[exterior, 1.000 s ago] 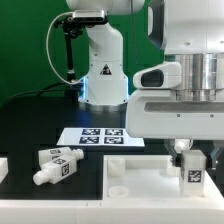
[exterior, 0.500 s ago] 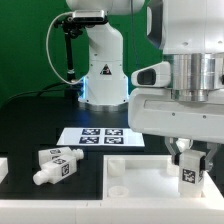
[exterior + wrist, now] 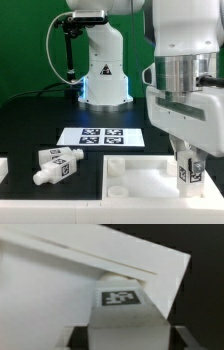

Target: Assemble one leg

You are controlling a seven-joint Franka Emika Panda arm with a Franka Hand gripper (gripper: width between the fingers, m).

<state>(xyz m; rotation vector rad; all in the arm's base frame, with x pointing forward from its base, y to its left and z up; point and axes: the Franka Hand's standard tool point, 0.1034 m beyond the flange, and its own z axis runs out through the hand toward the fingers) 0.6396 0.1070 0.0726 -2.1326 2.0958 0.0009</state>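
Note:
My gripper [image 3: 187,166] is shut on a white leg [image 3: 186,173] with a black-and-white tag. It holds the leg upright over the corner of the white tabletop [image 3: 145,188] on the exterior view's right. In the wrist view the leg [image 3: 124,308] stands between my dark fingers [image 3: 78,338], its far end at the tabletop's raised corner rim [image 3: 120,266]. The corner hole is hidden by the leg. Two more legs [image 3: 55,164] lie loose on the black table at the exterior view's left.
The marker board [image 3: 100,136] lies behind the tabletop. The arm's white base [image 3: 103,70] stands at the back with a black cable. Another white part [image 3: 3,168] shows at the exterior view's left edge.
My wrist has turned about its vertical axis while the leg stays at the tabletop corner. The loose legs have not moved.

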